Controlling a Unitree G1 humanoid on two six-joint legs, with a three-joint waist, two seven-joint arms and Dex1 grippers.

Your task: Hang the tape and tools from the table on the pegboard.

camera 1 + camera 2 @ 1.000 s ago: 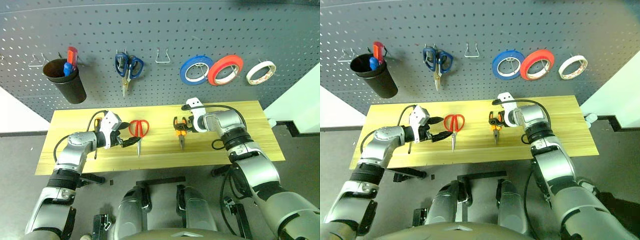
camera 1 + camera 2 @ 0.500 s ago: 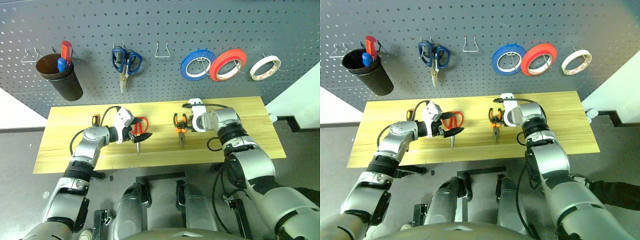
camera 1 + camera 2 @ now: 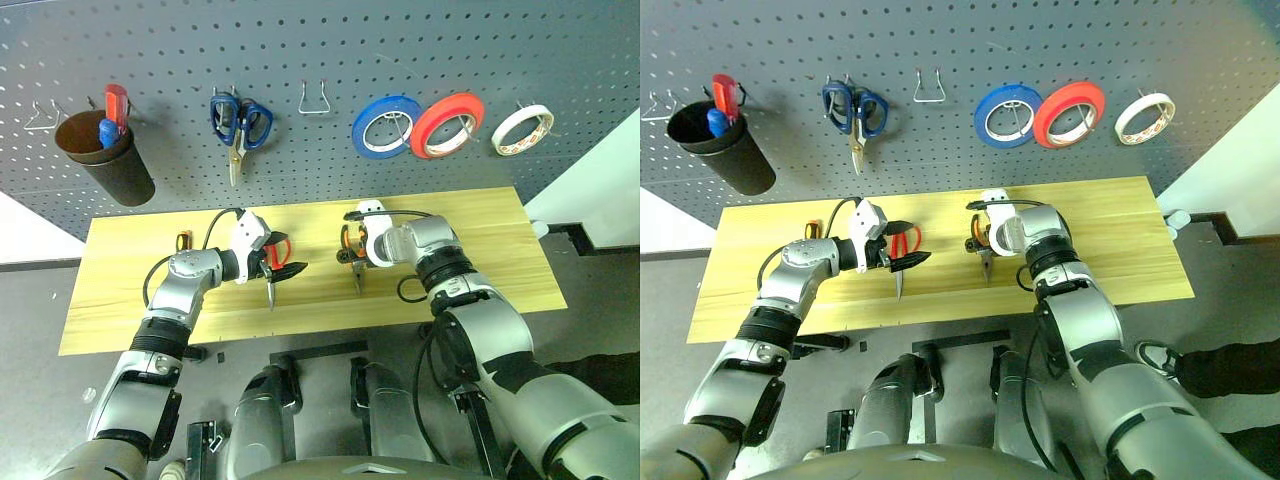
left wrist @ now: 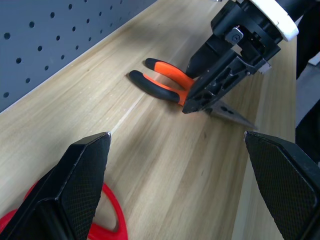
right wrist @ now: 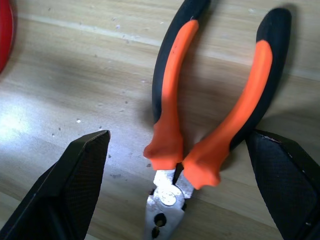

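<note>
Light yellowish wood planks form the table [image 3: 470, 270], and both grippers work low over its middle. The left gripper [image 3: 283, 264] has its two black fingers [image 4: 82, 172] spread wide, holding nothing. The red-handled scissors [image 3: 274, 262] lie flat on the wood directly under and between those fingers, handle loops toward the pegboard side and steel blades pointing toward the near table edge; in the left wrist view a red loop shows just beneath the one finger. Whether a finger touches the scissors cannot be told.

The right gripper [image 5: 177, 195] points steeply down, its fingers [image 5: 75, 185] likewise spread wide with nothing pinched. The orange-and-black pliers [image 5: 200, 115] lie flat between them, the jaw pivot midway between the fingertips and the two handles running away from the fingers. One finger stands just beside the right-hand handle; the other stands apart from the pliers over bare wood.

Behind the left gripper's wrist, a small screwdriver [image 3: 184, 241] with an orange-and-black handle lies on the table, well apart from the fingers.

Beyond the table stands the dark grey pegboard [image 3: 330, 40]. Far beyond the right gripper's fingers, the whitish-cream tape roll [image 3: 522, 129] already hangs at the far right, beside a red tape roll [image 3: 446, 124] and a blue tape roll [image 3: 386, 126]. An empty wire hook [image 3: 315, 99], blue-handled scissors [image 3: 238, 120] and a black cup [image 3: 103, 158] holding red and blue handles follow along the board.
</note>
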